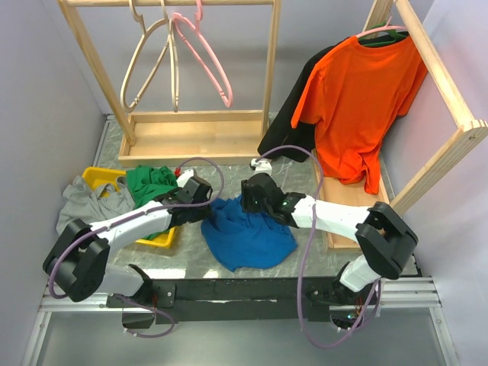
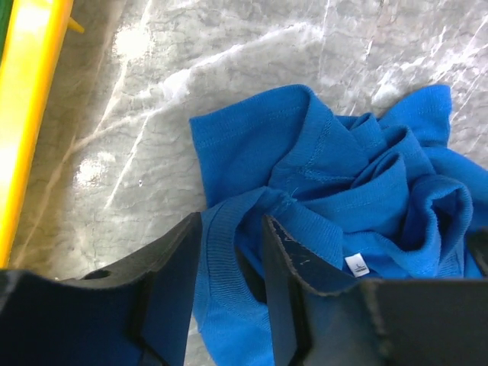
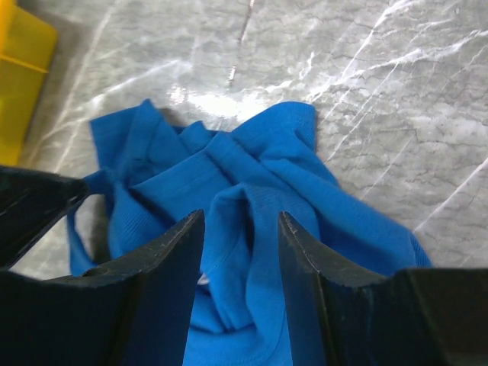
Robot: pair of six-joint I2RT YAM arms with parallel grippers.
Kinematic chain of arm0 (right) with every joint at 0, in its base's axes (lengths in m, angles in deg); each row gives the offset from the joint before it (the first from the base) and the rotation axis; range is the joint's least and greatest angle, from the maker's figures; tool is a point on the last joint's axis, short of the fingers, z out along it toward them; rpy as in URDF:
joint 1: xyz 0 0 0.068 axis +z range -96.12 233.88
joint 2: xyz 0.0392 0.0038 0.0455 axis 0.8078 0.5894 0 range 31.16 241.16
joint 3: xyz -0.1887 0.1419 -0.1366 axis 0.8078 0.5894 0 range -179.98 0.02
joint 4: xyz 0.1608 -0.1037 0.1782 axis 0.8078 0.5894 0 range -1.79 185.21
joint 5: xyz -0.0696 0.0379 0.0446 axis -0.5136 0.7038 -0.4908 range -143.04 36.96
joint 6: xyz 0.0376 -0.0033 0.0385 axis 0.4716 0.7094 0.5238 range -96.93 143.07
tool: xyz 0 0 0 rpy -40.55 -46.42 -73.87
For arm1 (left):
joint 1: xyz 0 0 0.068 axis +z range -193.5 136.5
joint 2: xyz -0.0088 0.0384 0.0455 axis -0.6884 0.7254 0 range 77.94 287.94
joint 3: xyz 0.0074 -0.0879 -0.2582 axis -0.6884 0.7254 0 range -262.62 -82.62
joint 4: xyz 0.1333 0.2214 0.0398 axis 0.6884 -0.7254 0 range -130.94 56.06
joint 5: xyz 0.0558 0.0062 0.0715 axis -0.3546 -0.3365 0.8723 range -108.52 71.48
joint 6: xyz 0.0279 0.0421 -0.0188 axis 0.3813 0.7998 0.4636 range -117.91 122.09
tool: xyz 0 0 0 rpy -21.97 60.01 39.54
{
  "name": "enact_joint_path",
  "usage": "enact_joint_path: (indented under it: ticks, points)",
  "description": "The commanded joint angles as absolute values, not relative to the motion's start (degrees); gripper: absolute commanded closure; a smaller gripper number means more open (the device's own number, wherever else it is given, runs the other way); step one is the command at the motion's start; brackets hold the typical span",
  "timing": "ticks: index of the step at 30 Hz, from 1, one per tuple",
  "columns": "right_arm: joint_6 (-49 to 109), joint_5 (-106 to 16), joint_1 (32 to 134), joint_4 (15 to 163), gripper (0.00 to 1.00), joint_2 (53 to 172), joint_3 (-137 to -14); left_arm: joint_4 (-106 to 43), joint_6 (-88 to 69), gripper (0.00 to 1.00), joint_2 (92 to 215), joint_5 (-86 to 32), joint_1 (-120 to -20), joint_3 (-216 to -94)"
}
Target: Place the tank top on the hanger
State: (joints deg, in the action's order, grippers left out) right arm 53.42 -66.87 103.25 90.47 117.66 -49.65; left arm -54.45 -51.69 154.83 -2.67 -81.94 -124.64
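The royal-blue tank top (image 1: 248,236) lies crumpled on the marble mat between the two arms. My left gripper (image 1: 200,207) is at its left edge. In the left wrist view the gripper (image 2: 232,232) is open, with a ribbed strap (image 2: 217,252) running between the jaws. The white neck label (image 2: 357,264) shows beside the right finger. My right gripper (image 1: 245,202) is at the top edge of the heap. In the right wrist view it (image 3: 240,229) is open astride a raised fold of the tank top (image 3: 252,229). The pink hanger (image 1: 227,99) hangs on the back rack, far from both grippers.
Pale wooden hangers (image 1: 149,65) hang beside the pink one on the wooden rack (image 1: 191,137). A yellow bin (image 1: 103,179) holding a green garment (image 1: 152,183) and a grey garment (image 1: 76,202) are at the left. An orange t-shirt (image 1: 358,107) and a black garment (image 1: 293,114) hang on the right rack.
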Motion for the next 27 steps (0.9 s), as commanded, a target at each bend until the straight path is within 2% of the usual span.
enact_joint_path:
  ticks: [1, 16, 18, 19, 22, 23, 25, 26, 27]
  points:
    - [52.9, -67.1, 102.5, 88.7, 0.50, 120.2, -53.6, -52.3, -53.1, 0.59, 154.2, -2.4, -81.8, -122.9]
    - [53.3, -69.4, 101.8, 91.9, 0.52, 126.3, -55.1, -48.0, -54.2, 0.61, 156.1, -3.1, -82.7, -120.5]
    - [53.4, -70.1, 101.8, 92.6, 0.53, 126.6, -55.5, -48.1, -54.0, 0.68, 155.6, -2.8, -82.8, -120.4]
    - [53.4, -70.4, 101.8, 92.9, 0.55, 126.4, -55.6, -48.1, -53.9, 0.77, 155.4, -2.8, -82.9, -120.3]
    - [53.0, -71.2, 101.5, 93.4, 0.68, 125.0, -55.8, -48.2, -53.5, 0.93, 154.0, -2.2, -83.1, -120.1]
    - [53.0, -71.2, 101.3, 93.6, 0.81, 124.7, -55.7, -48.5, -53.2, 0.96, 153.5, -2.0, -83.1, -120.3]
    - [53.0, -71.7, 101.0, 94.5, 0.94, 123.5, -55.8, -49.8, -52.8, 0.99, 152.0, -0.7, -83.1, -121.4]
    - [53.1, -72.0, 101.0, 94.9, 1.00, 121.9, -55.6, -50.5, -52.1, 0.99, 151.4, -0.1, -83.1, -122.0]
    - [53.1, -72.4, 100.8, 95.2, 1.00, 120.7, -55.4, -52.6, -51.9, 0.99, 149.9, 0.7, -83.2, -122.7]
